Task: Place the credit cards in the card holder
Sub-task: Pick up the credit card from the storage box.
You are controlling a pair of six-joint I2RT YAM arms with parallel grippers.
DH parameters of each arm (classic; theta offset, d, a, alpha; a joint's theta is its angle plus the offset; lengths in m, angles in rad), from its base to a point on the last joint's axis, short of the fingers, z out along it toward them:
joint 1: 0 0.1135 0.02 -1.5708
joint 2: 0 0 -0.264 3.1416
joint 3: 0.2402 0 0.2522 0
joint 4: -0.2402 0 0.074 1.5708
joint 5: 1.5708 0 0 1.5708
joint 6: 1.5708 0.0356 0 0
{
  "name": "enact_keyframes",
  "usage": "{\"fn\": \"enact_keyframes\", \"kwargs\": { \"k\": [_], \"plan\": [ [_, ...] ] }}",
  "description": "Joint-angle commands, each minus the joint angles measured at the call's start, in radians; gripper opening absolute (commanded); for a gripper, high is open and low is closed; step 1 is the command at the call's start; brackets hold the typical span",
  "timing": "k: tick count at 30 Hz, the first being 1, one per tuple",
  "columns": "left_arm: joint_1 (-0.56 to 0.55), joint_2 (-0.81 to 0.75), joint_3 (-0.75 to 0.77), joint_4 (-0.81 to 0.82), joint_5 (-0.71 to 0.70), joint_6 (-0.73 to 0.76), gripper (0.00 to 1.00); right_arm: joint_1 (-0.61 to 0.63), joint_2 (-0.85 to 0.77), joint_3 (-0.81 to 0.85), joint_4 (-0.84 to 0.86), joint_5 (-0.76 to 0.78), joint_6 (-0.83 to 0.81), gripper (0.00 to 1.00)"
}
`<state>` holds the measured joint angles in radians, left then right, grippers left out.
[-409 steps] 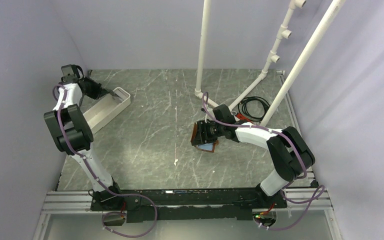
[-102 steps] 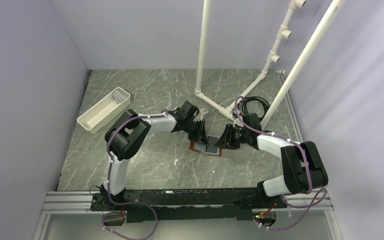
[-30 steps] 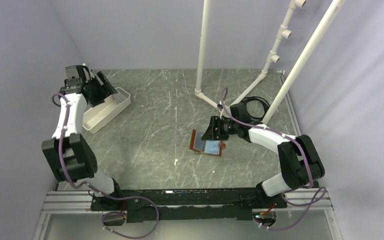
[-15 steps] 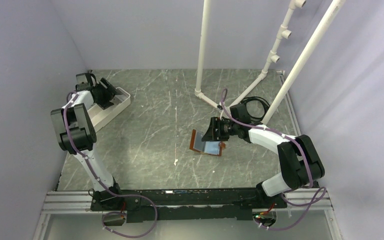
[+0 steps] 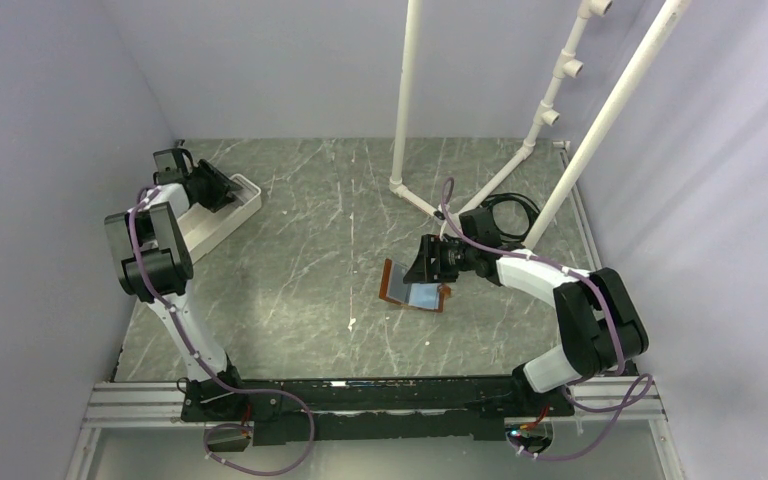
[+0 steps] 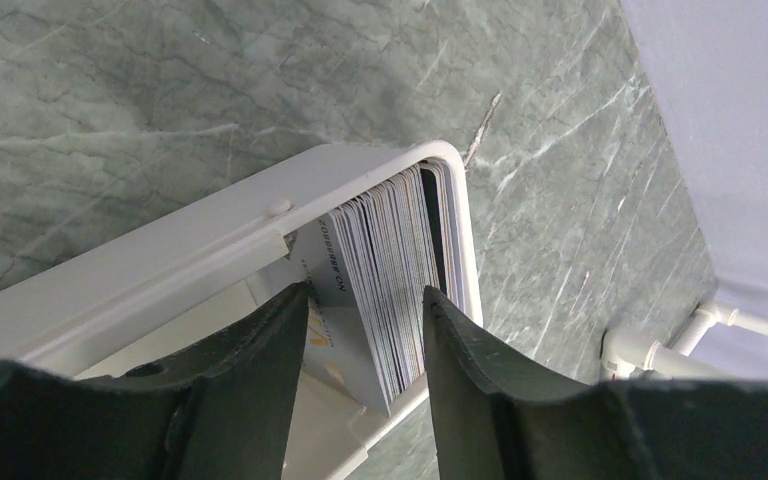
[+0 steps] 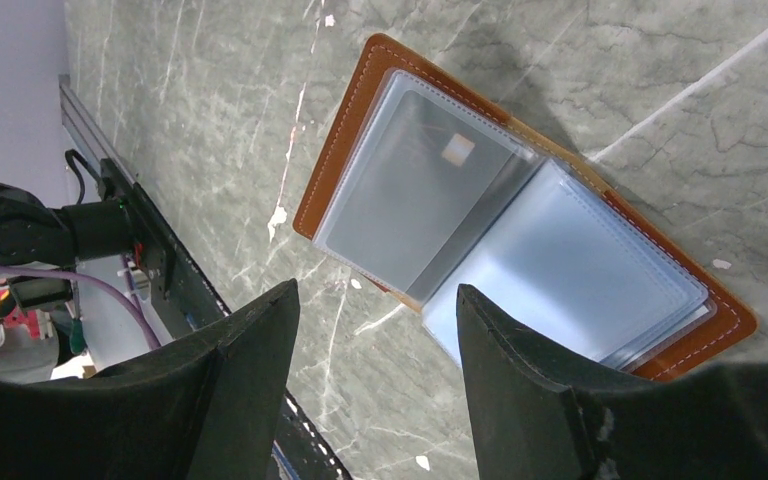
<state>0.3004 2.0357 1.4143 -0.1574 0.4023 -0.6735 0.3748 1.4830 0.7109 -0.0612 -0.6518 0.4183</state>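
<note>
Several credit cards (image 6: 390, 270) stand on edge, packed at the end of a long white tray (image 6: 210, 250) at the table's far left (image 5: 210, 225). My left gripper (image 6: 364, 290) reaches down into the tray, open, one finger on each side of the stack; I cannot see whether either finger presses on it. The brown leather card holder (image 5: 415, 287) lies open mid-table. Its clear sleeves show a grey card with a chip (image 7: 420, 180) and a pale blue card (image 7: 560, 260). My right gripper (image 7: 378, 285) hovers open just above the holder, holding nothing.
White PVC pipes (image 5: 405, 100) rise from the table behind the holder, and a slanted one (image 5: 610, 110) crosses at the right. A black cable coil (image 5: 505, 212) lies by the right arm. Walls stand close on both sides. The metal rail (image 5: 360, 395) runs along the near edge.
The left arm has folded in and lowered, keeping its gripper at the tray's far end. The right arm has moved a little sideways and its gripper has opened wider.
</note>
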Motion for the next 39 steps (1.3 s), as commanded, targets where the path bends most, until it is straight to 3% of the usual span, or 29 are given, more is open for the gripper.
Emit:
{"fn": "enact_keyframes", "kwargs": {
  "k": [1, 11, 17, 25, 30, 39],
  "plan": [
    [-0.003, -0.003, 0.048, 0.065, 0.062, -0.019, 0.49, -0.001, 0.009, 0.012, 0.024, 0.006, -0.018, 0.62],
    [-0.001, -0.014, 0.054, 0.051, 0.095, -0.029, 0.37, -0.001, 0.017, 0.016, 0.023, 0.004, -0.018, 0.62],
    [0.003, -0.003, 0.083, 0.001, 0.113, -0.021, 0.21, -0.001, 0.017, 0.016, 0.021, 0.006, -0.019, 0.62],
    [0.02, 0.002, 0.166, -0.165, 0.143, 0.014, 0.15, -0.002, 0.023, 0.019, 0.025, -0.001, -0.013, 0.62],
    [0.032, -0.011, 0.209, -0.29, 0.156, 0.038, 0.04, -0.002, 0.027, 0.022, 0.02, -0.008, -0.015, 0.61],
    [0.028, -0.28, 0.144, -0.393, 0.159, 0.126, 0.0, -0.001, 0.027, 0.027, 0.004, -0.019, -0.016, 0.61]
  ]
}}
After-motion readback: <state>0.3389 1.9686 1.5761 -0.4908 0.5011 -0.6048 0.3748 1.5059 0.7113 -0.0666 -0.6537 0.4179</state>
